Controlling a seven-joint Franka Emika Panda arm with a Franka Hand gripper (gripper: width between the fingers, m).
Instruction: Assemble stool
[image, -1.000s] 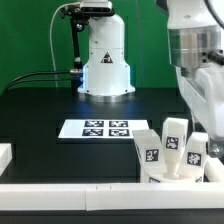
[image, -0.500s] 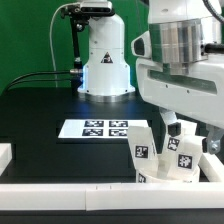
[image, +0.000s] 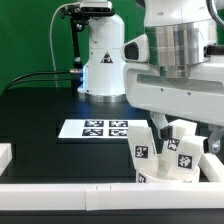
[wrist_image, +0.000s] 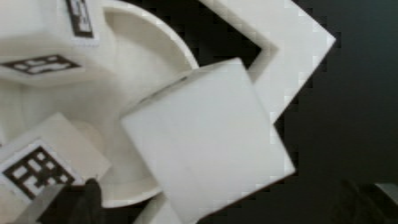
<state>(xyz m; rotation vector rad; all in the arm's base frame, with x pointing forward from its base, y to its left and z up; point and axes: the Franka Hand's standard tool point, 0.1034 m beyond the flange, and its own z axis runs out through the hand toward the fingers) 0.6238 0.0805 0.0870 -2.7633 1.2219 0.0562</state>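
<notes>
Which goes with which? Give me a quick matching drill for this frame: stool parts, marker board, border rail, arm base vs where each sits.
Things:
1. stool parts
2. marker board
3. border rail
4. arm base

Places:
A. flat on the black table, mid-frame
B. along the near edge
C. at the back, before the green backdrop
D. near corner, at the exterior view's right

Pairs: 1-D, 2-A, 3-B, 4-C

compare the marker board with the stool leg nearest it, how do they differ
The marker board lies flat on the black table; the stool leg stands up, tilted. The marker board is thin and wide and carries several tags in a grid; the stool leg is chunky and shows one tag. Both are white with black-and-white square tags.
</notes>
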